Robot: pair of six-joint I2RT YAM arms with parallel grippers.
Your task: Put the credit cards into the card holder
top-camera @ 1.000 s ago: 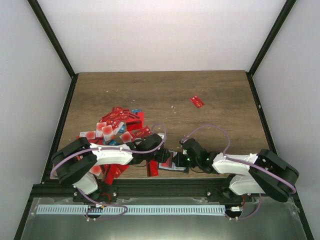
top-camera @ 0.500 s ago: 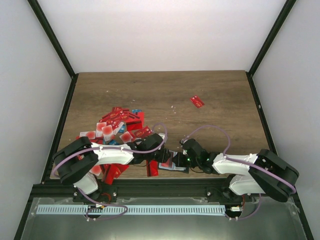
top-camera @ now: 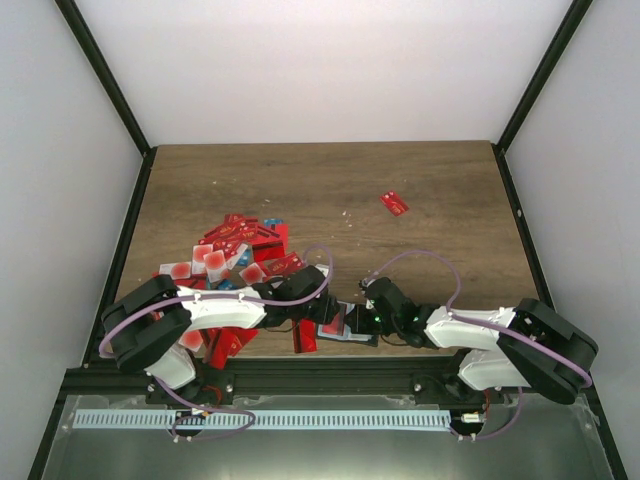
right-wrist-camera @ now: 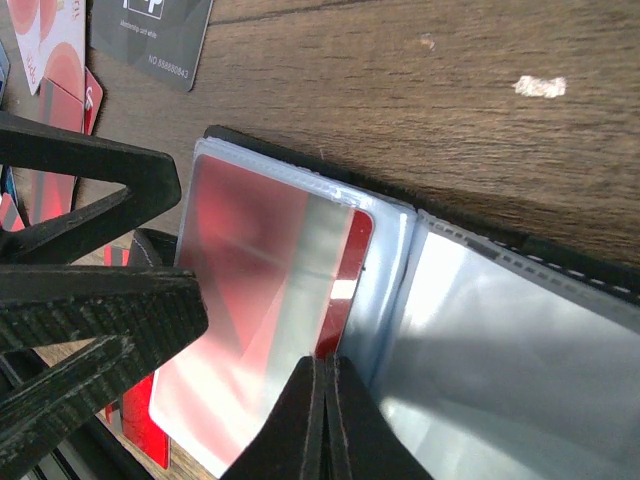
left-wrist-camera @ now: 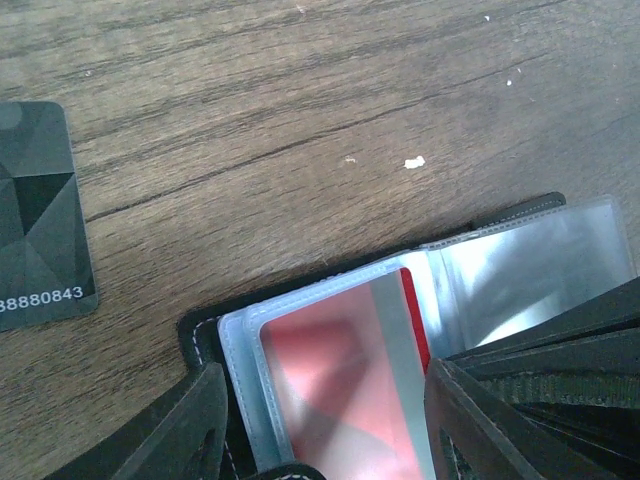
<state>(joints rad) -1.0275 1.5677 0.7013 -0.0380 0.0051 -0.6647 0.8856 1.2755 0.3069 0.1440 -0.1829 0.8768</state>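
The black card holder (top-camera: 352,331) lies open near the table's front edge, its clear sleeves facing up (left-wrist-camera: 520,250). A red credit card (right-wrist-camera: 260,260) sits in the left sleeve, its right edge sticking out; it also shows in the left wrist view (left-wrist-camera: 330,370). My left gripper (left-wrist-camera: 330,420) is open and straddles that sleeve page. My right gripper (right-wrist-camera: 325,365) is shut, its tips against the card's exposed edge. In the top view the left gripper (top-camera: 334,318) and the right gripper (top-camera: 366,318) meet over the holder. A pile of mostly red credit cards (top-camera: 235,255) lies at the left.
A thin black card (left-wrist-camera: 40,215) lies on the wood just left of the holder, also in the right wrist view (right-wrist-camera: 150,30). One lone red card (top-camera: 394,203) lies far right of the pile. More red cards (top-camera: 225,342) lie under the left arm near the front edge.
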